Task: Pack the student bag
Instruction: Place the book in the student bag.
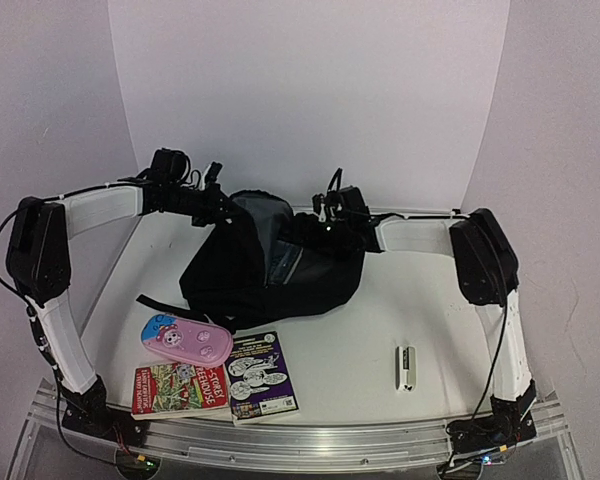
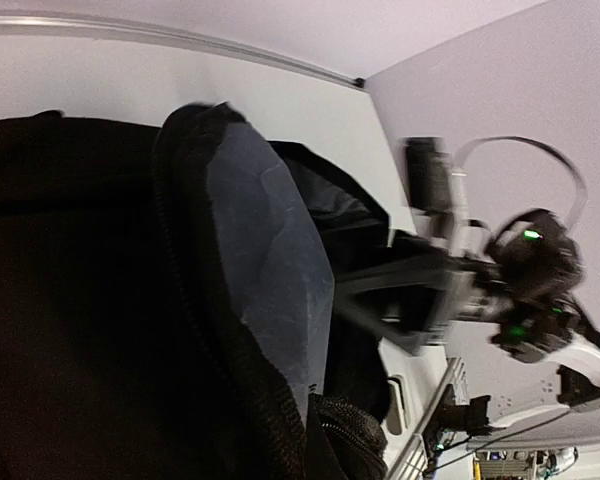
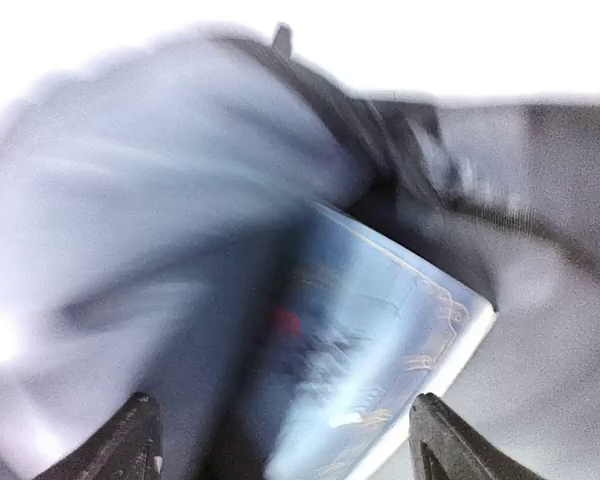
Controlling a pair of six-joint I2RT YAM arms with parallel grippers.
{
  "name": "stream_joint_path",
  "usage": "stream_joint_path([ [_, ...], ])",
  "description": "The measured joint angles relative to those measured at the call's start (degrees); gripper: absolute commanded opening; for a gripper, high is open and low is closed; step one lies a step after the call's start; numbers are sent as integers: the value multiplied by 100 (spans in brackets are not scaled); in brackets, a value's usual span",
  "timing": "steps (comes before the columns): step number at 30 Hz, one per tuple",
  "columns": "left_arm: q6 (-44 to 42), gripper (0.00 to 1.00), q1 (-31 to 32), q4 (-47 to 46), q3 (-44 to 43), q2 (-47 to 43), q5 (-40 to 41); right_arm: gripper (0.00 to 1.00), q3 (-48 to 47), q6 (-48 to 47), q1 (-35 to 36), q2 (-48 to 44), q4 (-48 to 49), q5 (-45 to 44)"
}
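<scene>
Bag (image 1: 230, 275) one; loose books (image 1: 262, 378) two; pencil case (image 1: 185, 337) one.

Top: high at the near edge, looking down the worktop (image 1: 380, 330).
Wrists: very close.
Shared: student bag (image 1: 230, 272) opening.

My white tabletop (image 1: 380, 330) carries the black backpack (image 1: 270, 270) toward the back; nearer me lie a pink pencil case (image 1: 185, 338), red book (image 1: 180, 388), purple book (image 1: 262, 377) and small white stapler (image 1: 406, 365)

My left gripper (image 1: 218, 203) holds the student bag (image 1: 242, 275) by its rim; my right gripper (image 1: 325, 224) sits at its mouth. Nearer me: pink pencil case (image 1: 185, 340), red book (image 1: 180, 389), purple book (image 1: 262, 377).
</scene>
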State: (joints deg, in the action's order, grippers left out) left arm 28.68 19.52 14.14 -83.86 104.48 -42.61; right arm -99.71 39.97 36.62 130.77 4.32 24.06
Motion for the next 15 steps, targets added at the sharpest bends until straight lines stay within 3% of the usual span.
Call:
stream_joint_path([
  [5,-123,29,-232,487,18,257,535,92,873,-426,-4,-1580,-85,-627],
  [10,-188,70,-226,648,431,247,1050,92,1588,-774,129,-2854,-159,-1072],
  [15,-67,81,-205,767,1368,-475,1614,89,2394,-854,634,-3385,-439,-1213],
])
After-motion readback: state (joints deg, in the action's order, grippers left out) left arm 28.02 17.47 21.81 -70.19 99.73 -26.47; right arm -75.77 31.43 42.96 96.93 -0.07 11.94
